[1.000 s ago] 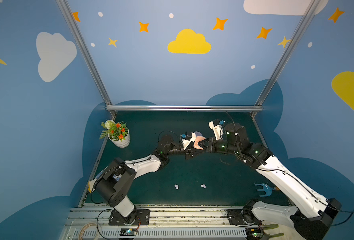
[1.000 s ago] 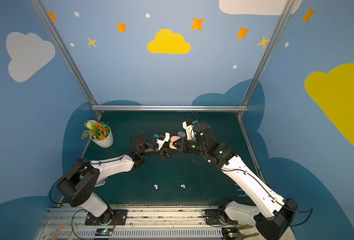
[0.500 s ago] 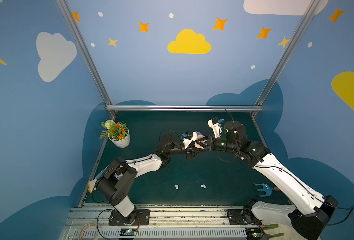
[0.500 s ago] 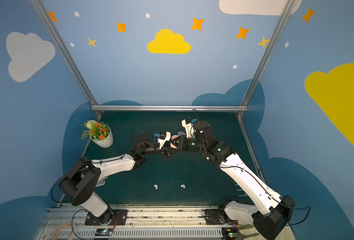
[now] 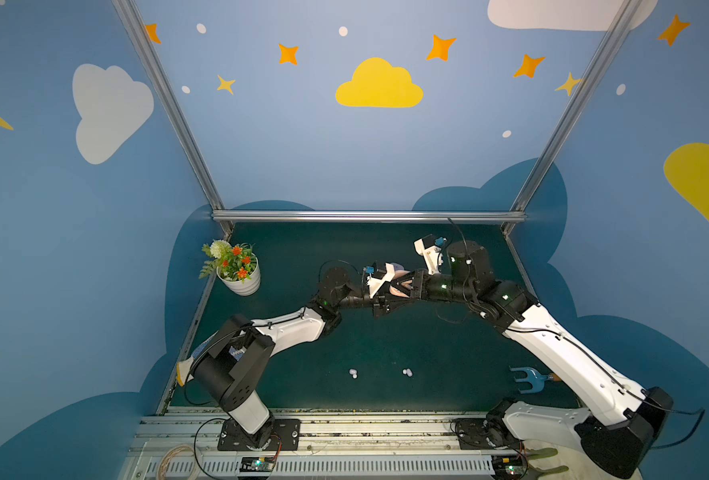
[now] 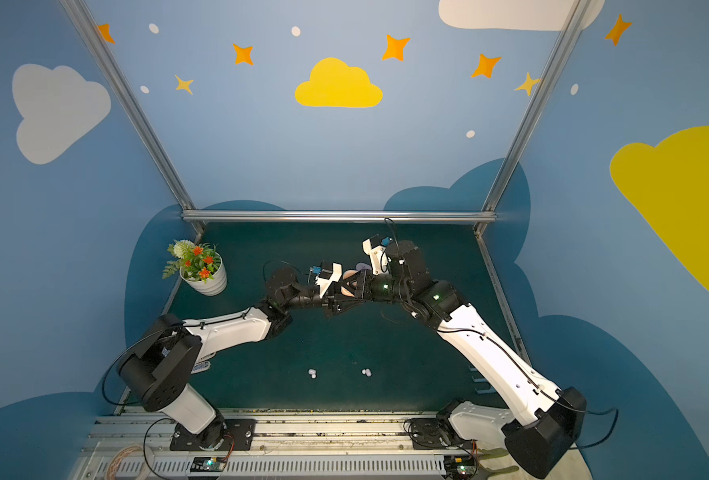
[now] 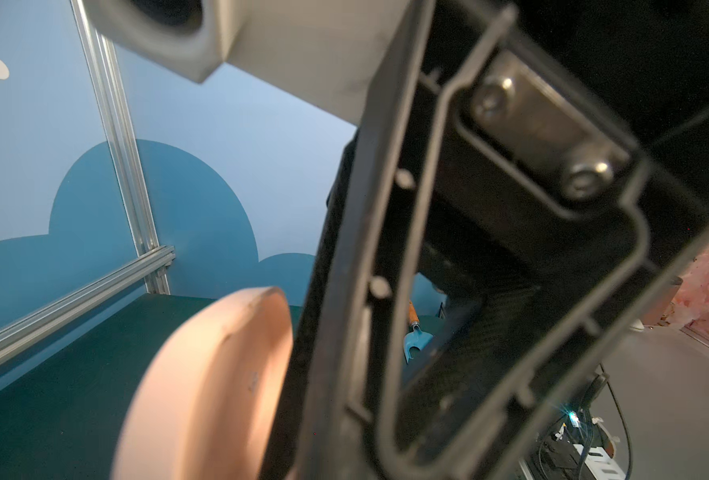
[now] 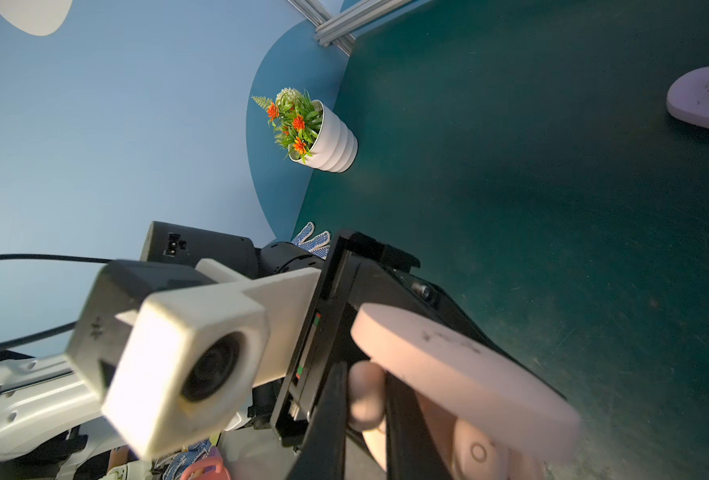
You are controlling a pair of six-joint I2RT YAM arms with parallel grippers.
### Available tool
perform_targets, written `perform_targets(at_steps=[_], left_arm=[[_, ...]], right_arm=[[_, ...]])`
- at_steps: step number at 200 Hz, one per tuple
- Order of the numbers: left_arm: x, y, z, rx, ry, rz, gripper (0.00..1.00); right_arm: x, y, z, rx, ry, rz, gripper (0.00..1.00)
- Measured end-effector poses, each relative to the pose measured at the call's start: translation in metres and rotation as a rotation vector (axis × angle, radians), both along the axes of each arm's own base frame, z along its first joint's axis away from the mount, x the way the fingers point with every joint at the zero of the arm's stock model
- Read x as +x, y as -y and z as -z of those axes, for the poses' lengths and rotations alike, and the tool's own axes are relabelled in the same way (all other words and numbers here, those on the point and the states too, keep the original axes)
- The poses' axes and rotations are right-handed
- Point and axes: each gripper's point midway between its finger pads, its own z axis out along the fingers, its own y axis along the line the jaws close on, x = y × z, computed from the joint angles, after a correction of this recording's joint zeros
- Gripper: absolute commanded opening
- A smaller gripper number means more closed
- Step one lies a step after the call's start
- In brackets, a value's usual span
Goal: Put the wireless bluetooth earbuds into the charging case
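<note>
A peach-pink charging case (image 5: 402,286) (image 6: 350,277) hangs above mid-table in both top views, lid (image 8: 461,365) open, with my left gripper (image 5: 388,296) shut on it. In the left wrist view only the blurred pink lid (image 7: 203,386) shows beside the right gripper's black frame. My right gripper (image 8: 365,388) is shut on a peach-pink earbud (image 8: 365,405) right at the case's open base (image 8: 475,451). Two pairs of tiny pale earbuds (image 5: 353,372) (image 5: 406,372) lie on the green table near its front edge.
A lavender case (image 8: 704,104) (image 6: 361,266) lies shut on the table behind the grippers. A white flower pot (image 5: 238,272) stands at the back left. A blue fork-shaped tool (image 5: 527,379) lies front right, and a dotted glove (image 6: 201,368) by the left arm's base.
The right gripper has edged a little closer onto the case held by the left gripper. The left arm has hardly moved, and the buds on the table lie as before.
</note>
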Motion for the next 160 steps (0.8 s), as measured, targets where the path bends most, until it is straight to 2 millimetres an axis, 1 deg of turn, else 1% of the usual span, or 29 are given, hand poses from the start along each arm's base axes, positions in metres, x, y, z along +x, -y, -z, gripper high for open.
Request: perform_targets(at_steps=[13,29,72,110,160], left_arm=[[0.0004,-0.0004,-0.0001,-0.001,0.001,-0.004,0.21],[0.0013,-0.0013,-0.0004,-0.002,0.003,-0.009,0.21],[0.0007,-0.0025,-0.0003,-0.002,0.003,-0.013,0.21],[0.0007,-0.0027,0.0028,0.006,-0.007,-0.015,0.21],[0.0016,-0.0032,0.0024,0.005,-0.007,-0.019,0.21]], right_arm=[[-0.0004,0.0004,0.0008,-0.003,-0.003,0.000,0.16],[-0.0007,0.0007,0.0023,-0.006,-0.007,0.001,0.22],[-0.0013,0.0014,0.0032,-0.010,-0.010,0.001,0.32],[-0.0014,0.0040,0.0047,-0.023,-0.007,0.005,0.37],[-0.0026,0.0091,0.0043,-0.033,-0.003,0.015,0.38]])
